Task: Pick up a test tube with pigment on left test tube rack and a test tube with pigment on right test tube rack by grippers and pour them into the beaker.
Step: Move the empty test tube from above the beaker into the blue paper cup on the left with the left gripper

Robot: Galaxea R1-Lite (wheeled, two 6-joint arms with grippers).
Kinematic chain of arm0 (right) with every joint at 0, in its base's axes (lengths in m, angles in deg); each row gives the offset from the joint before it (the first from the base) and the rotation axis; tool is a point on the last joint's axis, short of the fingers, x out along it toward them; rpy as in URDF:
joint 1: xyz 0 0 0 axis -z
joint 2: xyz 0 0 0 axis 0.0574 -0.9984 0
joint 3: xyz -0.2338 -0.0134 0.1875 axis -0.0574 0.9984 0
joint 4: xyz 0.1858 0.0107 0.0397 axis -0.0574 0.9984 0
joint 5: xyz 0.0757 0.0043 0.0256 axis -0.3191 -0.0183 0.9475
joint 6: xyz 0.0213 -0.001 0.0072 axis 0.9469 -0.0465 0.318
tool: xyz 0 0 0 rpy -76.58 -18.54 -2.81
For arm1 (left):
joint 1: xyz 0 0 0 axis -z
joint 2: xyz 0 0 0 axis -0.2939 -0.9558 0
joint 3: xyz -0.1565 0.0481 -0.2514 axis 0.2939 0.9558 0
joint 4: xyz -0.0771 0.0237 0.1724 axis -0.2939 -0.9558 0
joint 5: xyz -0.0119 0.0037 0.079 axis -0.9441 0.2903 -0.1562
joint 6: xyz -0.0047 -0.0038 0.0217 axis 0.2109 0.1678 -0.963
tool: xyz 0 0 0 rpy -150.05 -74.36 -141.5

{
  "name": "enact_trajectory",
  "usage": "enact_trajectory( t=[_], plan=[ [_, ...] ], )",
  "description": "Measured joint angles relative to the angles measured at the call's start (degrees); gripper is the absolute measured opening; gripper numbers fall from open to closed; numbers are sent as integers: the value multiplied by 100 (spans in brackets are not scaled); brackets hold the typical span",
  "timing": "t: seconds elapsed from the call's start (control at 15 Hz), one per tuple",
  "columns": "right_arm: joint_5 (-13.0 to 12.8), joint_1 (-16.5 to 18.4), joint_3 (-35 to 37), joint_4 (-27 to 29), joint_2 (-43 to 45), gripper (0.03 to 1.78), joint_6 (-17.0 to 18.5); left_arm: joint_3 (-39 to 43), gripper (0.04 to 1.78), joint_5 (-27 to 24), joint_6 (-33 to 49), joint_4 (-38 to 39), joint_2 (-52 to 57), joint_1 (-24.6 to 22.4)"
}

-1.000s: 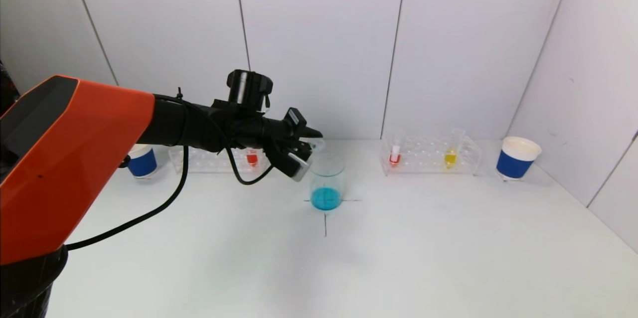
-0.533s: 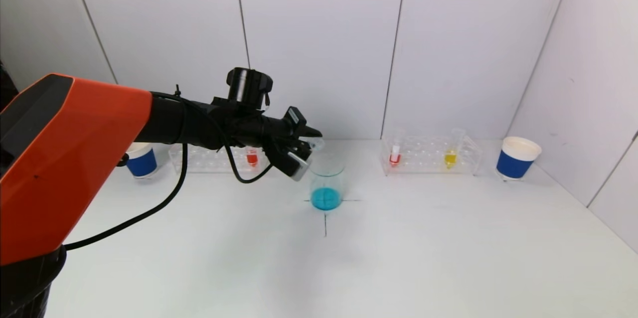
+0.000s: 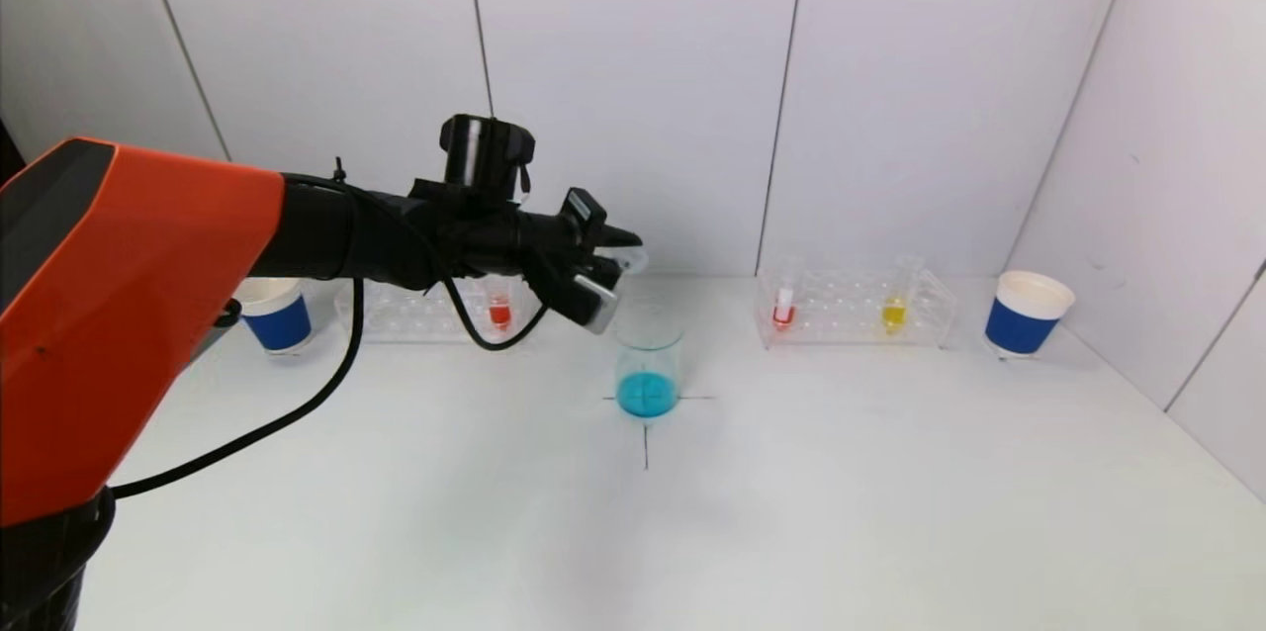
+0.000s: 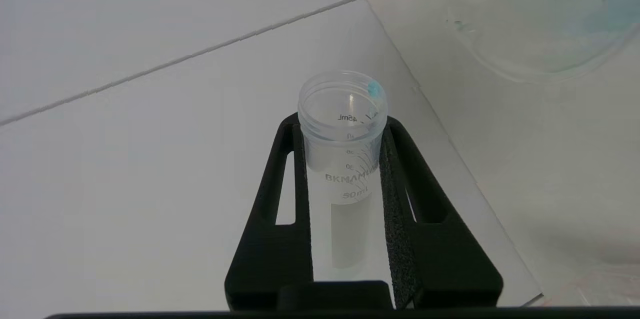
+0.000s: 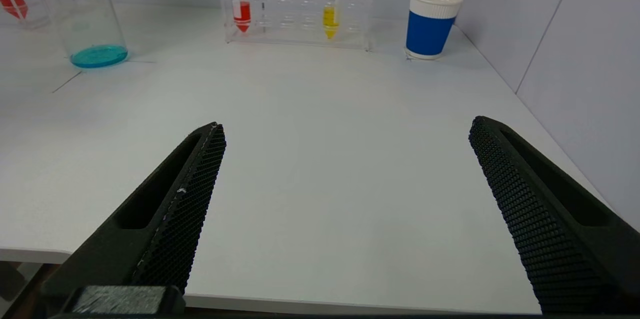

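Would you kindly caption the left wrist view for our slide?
Left claw grips an emptied clear test tube, blue drop at its rim.

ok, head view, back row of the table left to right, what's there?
Left blue cup → left rack with a red tube → beaker, slightly nearer → right rack with a red tube, then a yellow tube → right blue cup.

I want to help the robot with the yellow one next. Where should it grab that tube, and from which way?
Probably on the clear upper part of the yellow tube, above the right rack, coming from the front, the robot's side. The tube stands upright with its top poking out, while the rack walls cover its lower part. The open right gripper already faces it across the table.
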Motion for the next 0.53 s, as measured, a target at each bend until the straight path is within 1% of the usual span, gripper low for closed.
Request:
enact_trajectory(
  t=[0.27,0.53],
  plan=[
    [0,0,0,0,0,177,0,30,43,94,1585,104,423,-5],
    [0,0,0,0,0,177,0,20,43,690,2723,123,750,-9]
  ],
)
